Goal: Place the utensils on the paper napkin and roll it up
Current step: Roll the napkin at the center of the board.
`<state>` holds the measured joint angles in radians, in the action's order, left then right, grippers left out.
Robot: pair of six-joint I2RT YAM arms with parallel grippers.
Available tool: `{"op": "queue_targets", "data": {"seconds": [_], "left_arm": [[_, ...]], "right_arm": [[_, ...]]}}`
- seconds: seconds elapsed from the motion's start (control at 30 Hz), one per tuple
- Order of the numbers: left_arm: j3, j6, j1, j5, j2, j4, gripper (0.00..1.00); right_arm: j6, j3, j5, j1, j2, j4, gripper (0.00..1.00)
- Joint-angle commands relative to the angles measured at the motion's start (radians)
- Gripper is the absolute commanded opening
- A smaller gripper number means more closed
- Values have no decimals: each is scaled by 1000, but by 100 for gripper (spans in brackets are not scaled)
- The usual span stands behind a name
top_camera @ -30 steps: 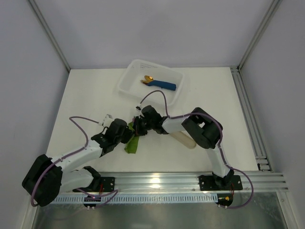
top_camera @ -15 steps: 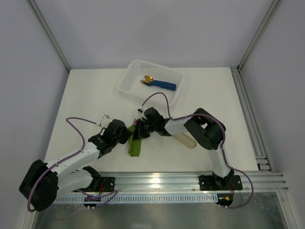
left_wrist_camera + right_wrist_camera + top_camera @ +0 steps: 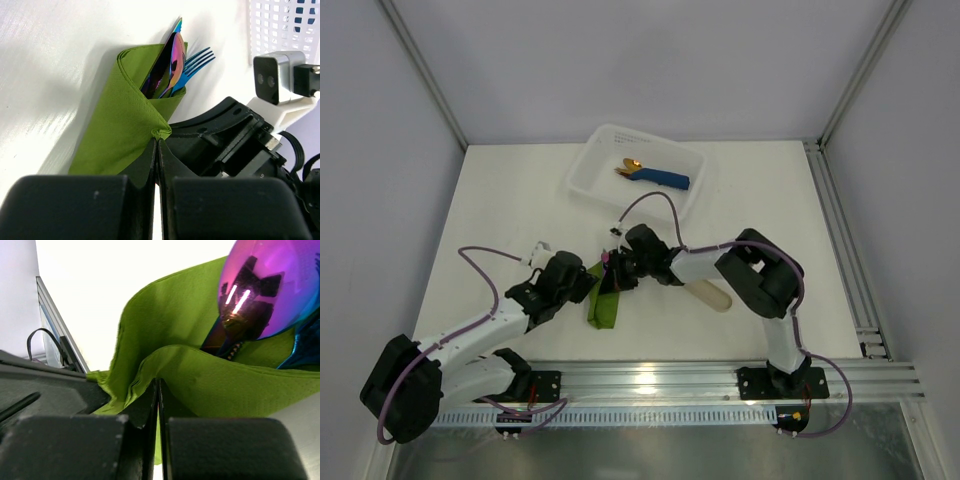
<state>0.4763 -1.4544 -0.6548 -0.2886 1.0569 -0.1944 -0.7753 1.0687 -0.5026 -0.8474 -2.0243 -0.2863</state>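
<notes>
The olive-green paper napkin lies folded over the iridescent utensils between the two arms. In the left wrist view the napkin forms a wrap, with a spoon and a blue fork sticking out of its far end. My left gripper is shut, pinching a corner of the napkin. In the right wrist view my right gripper is shut, its tips against a fold of the napkin, with the purple spoon bowl just beyond. In the top view the left gripper and right gripper meet at the napkin.
A white tray at the back holds a blue rolled napkin with gold cutlery. A beige rounded oblong piece lies under the right arm. A metal rail runs along the near edge.
The napkin has barely changed and is still a folded strip. The left gripper has barely moved; the right arm shifted a little right.
</notes>
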Motion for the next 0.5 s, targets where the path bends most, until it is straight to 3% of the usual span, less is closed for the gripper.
{"op": "queue_targets", "data": {"seconds": [0.0, 0.47], "left_arm": [[-1, 20, -3, -37, -17, -2, 0], [2, 23, -3, -34, -15, 4, 0]], "right_arm": [[53, 4, 2, 4, 79, 2, 4], [88, -50, 21, -24, 137, 72, 4]]}}
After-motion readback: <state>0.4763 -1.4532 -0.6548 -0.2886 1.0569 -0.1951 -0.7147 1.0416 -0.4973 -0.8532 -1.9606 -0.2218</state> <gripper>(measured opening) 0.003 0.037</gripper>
